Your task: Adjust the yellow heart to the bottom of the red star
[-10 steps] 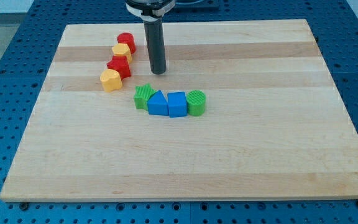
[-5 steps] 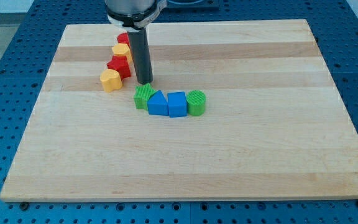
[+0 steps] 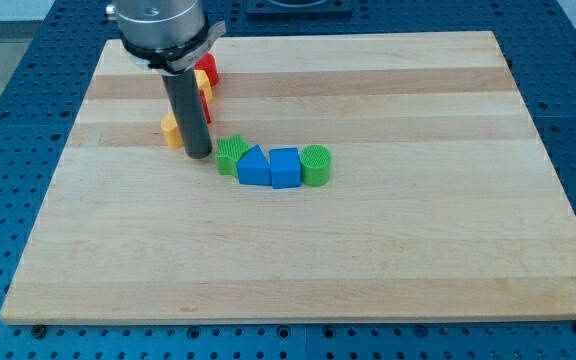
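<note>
We work on a pale wooden board (image 3: 368,250) with lengthwise grain stripes, which fills most of the view and lies on a blue perforated metal bench (image 3: 8,120) that shows around its edges. Our arm enters from the view's top left as a grey metal collar (image 3: 158,25) carrying a straight dark rod (image 3: 188,110); we have no gripper, so nothing is held or clamped, and my tip (image 3: 198,155) sits on the board, just left of the green star-shaped block (image 3: 231,154) and just right of the yellow heart block (image 3: 172,129). We cannot tell whether the tip touches either of them. The rod hides most of the column of blocks behind it: only a left sliver of the yellow heart shows, and further toward the view's top we see a red block (image 3: 208,68) whose shape we cannot make out, a strip of another yellow block (image 3: 203,87) below it, and a thin red edge (image 3: 206,108) that may be the red star, though too little shows to be sure. Right of the green star, in a touching row near the board's middle, lie a blue triangular block (image 3: 254,166), a blue cube (image 3: 284,167) and a green ridged cylinder (image 3: 315,165).
</note>
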Tool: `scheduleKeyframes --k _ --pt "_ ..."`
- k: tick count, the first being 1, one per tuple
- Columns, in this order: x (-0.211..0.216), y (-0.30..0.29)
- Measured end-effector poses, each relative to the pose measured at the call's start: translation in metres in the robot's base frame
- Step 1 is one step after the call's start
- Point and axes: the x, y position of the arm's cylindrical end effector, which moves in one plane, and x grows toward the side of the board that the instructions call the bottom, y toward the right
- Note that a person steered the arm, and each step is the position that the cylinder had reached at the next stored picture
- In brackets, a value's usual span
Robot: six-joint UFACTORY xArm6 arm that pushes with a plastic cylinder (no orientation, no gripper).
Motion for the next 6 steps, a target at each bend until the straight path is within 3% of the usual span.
scheduleKeyframes --k 3,6 --pt "0.000 -0.071" --pt "-0.025 -0.050"
